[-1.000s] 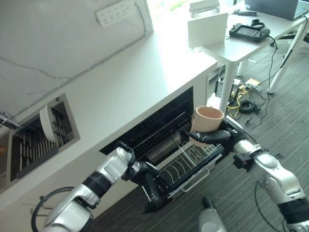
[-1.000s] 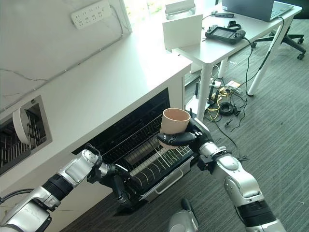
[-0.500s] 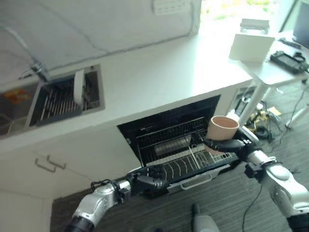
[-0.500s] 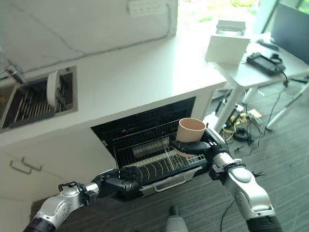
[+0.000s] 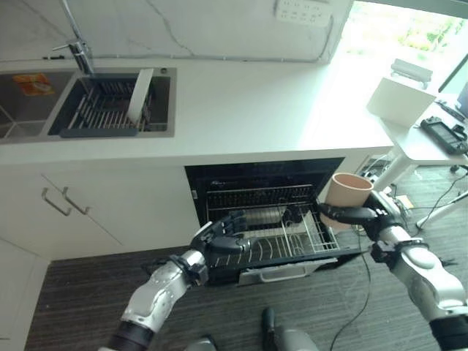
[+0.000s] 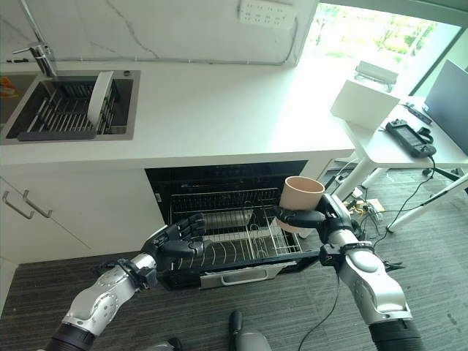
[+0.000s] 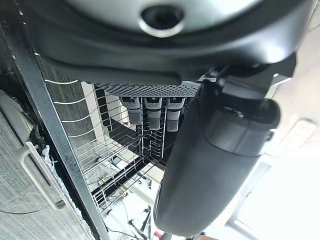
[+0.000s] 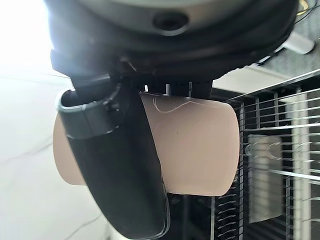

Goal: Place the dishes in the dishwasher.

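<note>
A tan cup (image 6: 302, 198) is gripped upright in the right hand (image 6: 319, 217), thumb and fingers wrapped round its side, and is held just above the right end of the pulled-out dishwasher rack (image 6: 241, 245), presumably so it can be lowered among the wires. The left hand (image 6: 178, 238) is set at the rack's left front corner with fingers open, hovering over it, without a true grasp on the wire. Farther off, 1 white plate (image 6: 99, 89) is left standing in the sink's drying rack (image 6: 55, 117) on the counter (image 6: 234, 110), and the upright rack tines may obstruct the cup's descent.
</note>
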Motion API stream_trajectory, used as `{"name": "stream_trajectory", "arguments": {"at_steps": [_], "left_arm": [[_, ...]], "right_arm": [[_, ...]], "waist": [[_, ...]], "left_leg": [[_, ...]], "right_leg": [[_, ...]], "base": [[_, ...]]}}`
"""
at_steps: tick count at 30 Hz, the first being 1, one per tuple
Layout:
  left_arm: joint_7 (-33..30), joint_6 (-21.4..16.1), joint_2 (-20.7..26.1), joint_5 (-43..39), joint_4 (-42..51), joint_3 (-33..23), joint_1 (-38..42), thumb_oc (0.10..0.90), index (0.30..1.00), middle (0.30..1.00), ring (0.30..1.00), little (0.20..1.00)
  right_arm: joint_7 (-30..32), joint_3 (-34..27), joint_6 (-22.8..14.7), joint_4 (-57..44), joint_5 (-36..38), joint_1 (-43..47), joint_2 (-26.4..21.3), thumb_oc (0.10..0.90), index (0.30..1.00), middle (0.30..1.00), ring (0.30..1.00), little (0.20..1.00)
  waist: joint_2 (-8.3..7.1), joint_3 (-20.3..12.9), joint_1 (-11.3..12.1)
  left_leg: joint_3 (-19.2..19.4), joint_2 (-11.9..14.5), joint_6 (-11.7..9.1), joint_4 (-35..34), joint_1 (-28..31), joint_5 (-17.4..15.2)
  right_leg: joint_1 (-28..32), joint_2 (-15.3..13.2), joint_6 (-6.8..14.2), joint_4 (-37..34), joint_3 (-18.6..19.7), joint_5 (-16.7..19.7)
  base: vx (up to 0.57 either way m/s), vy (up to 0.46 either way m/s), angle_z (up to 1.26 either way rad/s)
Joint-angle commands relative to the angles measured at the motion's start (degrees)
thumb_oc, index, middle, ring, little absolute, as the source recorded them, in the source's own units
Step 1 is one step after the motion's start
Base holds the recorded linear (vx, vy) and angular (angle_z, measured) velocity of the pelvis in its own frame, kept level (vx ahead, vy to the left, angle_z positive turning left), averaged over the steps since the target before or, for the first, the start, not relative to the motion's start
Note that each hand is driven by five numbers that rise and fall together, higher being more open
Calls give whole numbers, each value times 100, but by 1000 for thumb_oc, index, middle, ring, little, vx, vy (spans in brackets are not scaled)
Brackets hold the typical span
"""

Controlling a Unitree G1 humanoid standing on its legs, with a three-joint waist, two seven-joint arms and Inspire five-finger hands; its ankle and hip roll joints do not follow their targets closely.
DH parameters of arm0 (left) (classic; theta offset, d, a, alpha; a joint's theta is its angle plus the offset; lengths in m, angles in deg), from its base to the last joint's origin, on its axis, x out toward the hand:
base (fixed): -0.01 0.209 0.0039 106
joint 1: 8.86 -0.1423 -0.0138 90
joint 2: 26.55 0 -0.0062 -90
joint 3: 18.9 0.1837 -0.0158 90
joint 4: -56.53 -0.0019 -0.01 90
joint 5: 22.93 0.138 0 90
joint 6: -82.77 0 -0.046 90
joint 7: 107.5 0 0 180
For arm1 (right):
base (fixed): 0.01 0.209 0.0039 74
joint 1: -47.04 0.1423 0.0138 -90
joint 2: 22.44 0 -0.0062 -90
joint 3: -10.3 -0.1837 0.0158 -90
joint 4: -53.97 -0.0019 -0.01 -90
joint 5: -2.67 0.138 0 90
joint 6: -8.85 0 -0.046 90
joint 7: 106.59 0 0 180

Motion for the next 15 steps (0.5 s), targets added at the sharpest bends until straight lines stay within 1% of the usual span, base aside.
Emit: {"name": "stream_trajectory", "arguments": {"at_steps": [1, 4, 7, 8, 10, 12, 13, 14, 15], "left_arm": [[191, -541, 150, 50, 657, 107, 402, 800, 900, 900, 900, 900], [275, -400, 344, 19, 867, 68, 503, 800, 900, 900, 900, 900], [330, -316, 549, 1, 995, 93, 666, 800, 900, 900, 900, 900], [329, -317, 569, -12, 996, 95, 691, 800, 900, 900, 900, 900], [341, -358, 804, -138, 1020, 168, 973, 800, 900, 900, 900, 900], [278, -427, 1023, -342, 1070, 252, 1296, 800, 900, 900, 900, 900], [278, -462, 1068, -390, 1070, 259, 1361, 800, 900, 900, 900, 900], [268, -511, 1154, -541, 1060, 283, 1511, 800, 900, 900, 900, 900], [274, -573, 1184, -631, 1047, 301, 1590, 800, 900, 900, 900, 900]], "right_arm": [[153, -303, -374, -181, -179, 707, -463, 400, 300, 300, 300, 300], [286, -117, -370, 407, -116, 843, -429, 400, 300, 300, 300, 300], [406, 92, -305, 818, 24, 1105, -442, 400, 300, 300, 300, 300], [420, 119, -322, 865, 35, 1154, -447, 400, 300, 300, 300, 300], [490, 406, -220, 1301, 222, 1667, -615, 400, 300, 300, 300, 300], [502, 708, -189, 1829, 394, 2294, -879, 400, 300, 300, 300, 300], [468, 778, -174, 1997, 429, 2485, -961, 400, 300, 300, 300, 300], [400, 925, -120, 2374, 486, 2899, -1144, 400, 300, 300, 300, 300], [319, 1090, -154, 2732, 479, 3231, -1275, 400, 300, 300, 300, 300]], "waist": [[102, -136, 105], [-54, -27, 270], [-151, 85, 392], [-158, 102, 395], [-197, 316, 498], [-134, 555, 574], [-103, 608, 592], [-30, 720, 630], [34, 799, 664]], "left_leg": [[1, 216, -210, -394, 8, 537], [-73, 310, -226, -394, -43, 606], [-142, 340, -245, -394, -150, 664], [-150, 340, -247, -394, -168, 670], [-244, 321, -259, -394, -372, 722], [-356, 258, -270, -394, -619, 787], [-376, 239, -272, -394, -671, 799], [-423, 198, -285, -394, -778, 825], [-451, 168, -302, -394, -855, 849]], "right_leg": [[235, -345, 560, 537, 191, -570], [262, -321, 591, 537, 93, -516], [211, -297, 591, 537, 57, -471], [199, -295, 589, 537, 56, -467], [57, -284, 588, 537, 38, -435], [-128, -301, 573, 537, 18, -414], [-173, -311, 567, 537, 10, -414], [-262, -336, 551, 537, -4, -416], [-327, -366, 533, 537, -29, -423]], "base": [[21, -185, 5], [34, -266, 8], [15, -234, 17], [-93, -194, 10], [-225, -185, 1], [-277, -80, 6], [-234, 9, -1], [-190, 53, 5], [-158, 55, 7]]}}
